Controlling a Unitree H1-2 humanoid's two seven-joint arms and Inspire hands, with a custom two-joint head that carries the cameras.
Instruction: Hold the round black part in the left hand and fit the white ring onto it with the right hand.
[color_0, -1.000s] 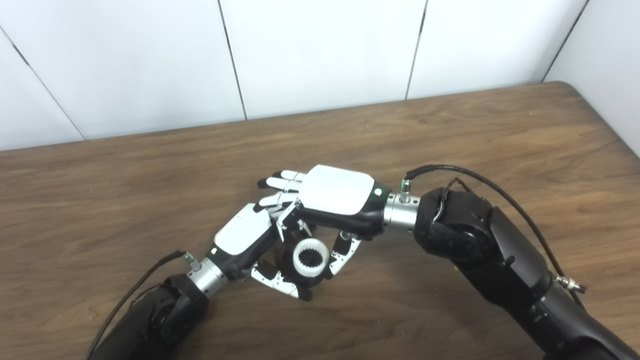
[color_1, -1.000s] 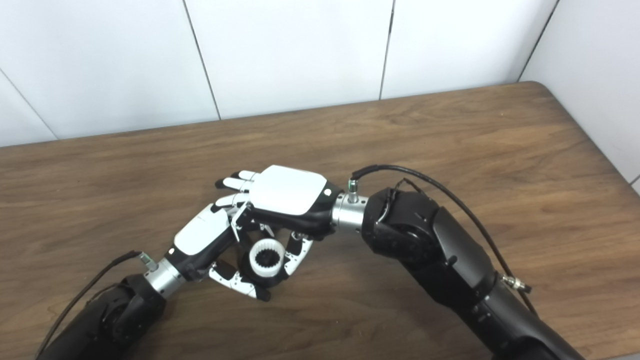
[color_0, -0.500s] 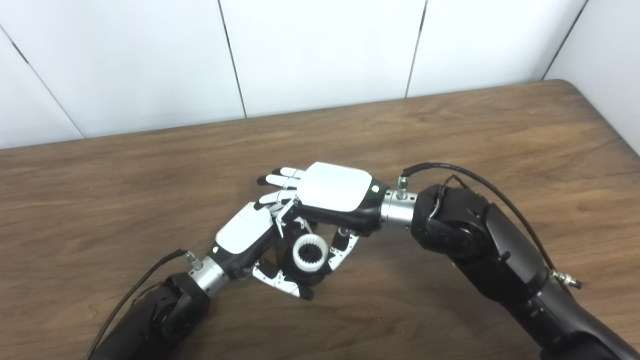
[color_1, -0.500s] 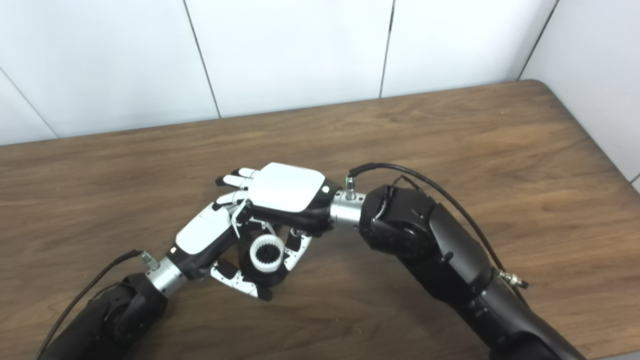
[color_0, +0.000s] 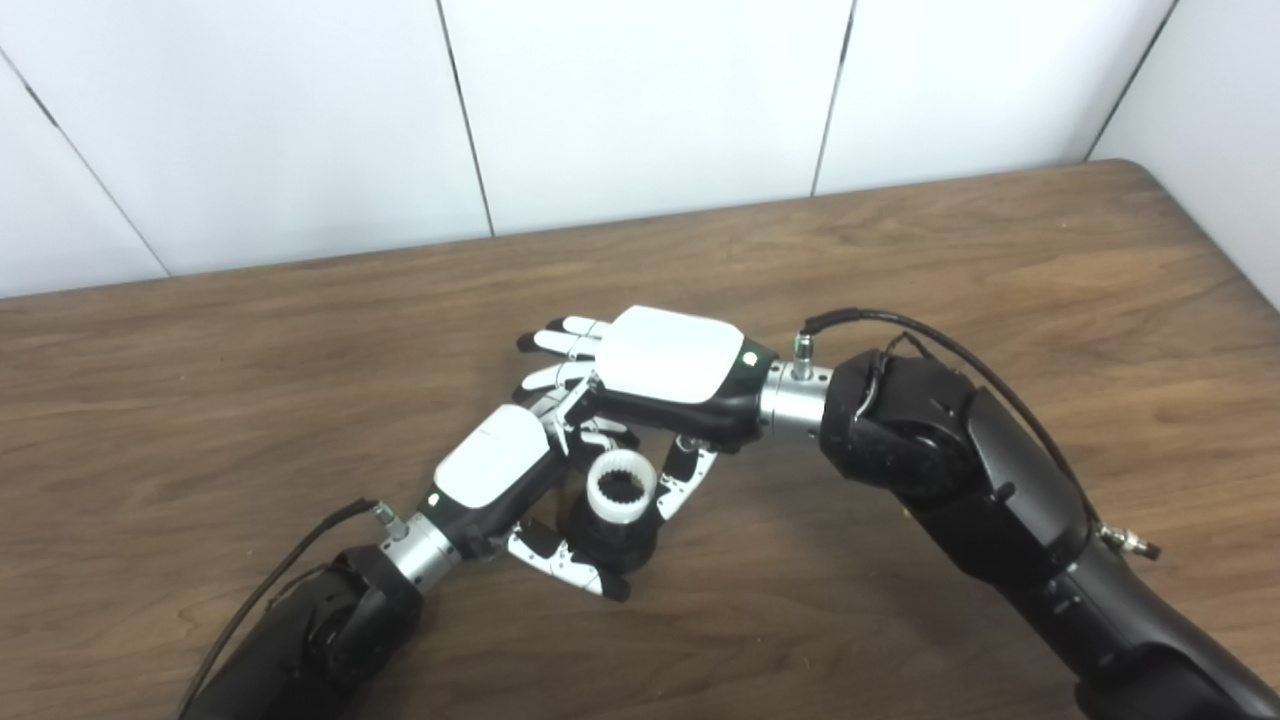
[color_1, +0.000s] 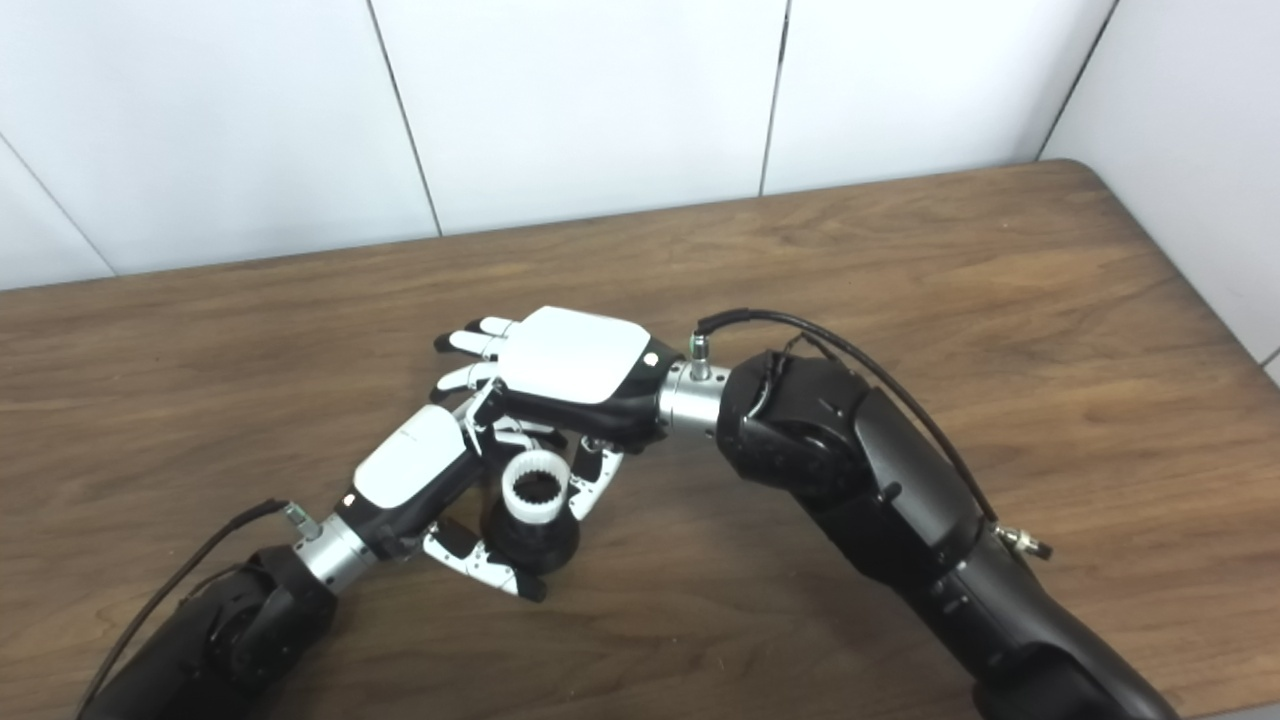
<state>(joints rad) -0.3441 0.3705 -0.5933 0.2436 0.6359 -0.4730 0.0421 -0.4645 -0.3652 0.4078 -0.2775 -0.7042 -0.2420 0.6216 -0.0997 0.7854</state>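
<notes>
The left hand (color_0: 497, 470) grips the round black part (color_0: 610, 532) low over the wooden table (color_0: 950, 260). The white ring (color_0: 620, 488) sits on top of that part, pinched between the right hand's (color_0: 668, 368) thumb and fingers. No readable writing shows anywhere.

left hand (color_0: 495, 468): white back plate, black body, white and black fingers
right hand (color_0: 672, 372): white back plate, black body
white ring (color_0: 620, 488): white, toothed pattern inside
round black part (color_1: 530, 540): black
table (color_0: 1000, 250): dark brown wood grain
wall (color_0: 640, 100): white panels, dark seams
arms: black, silver wrists
</notes>
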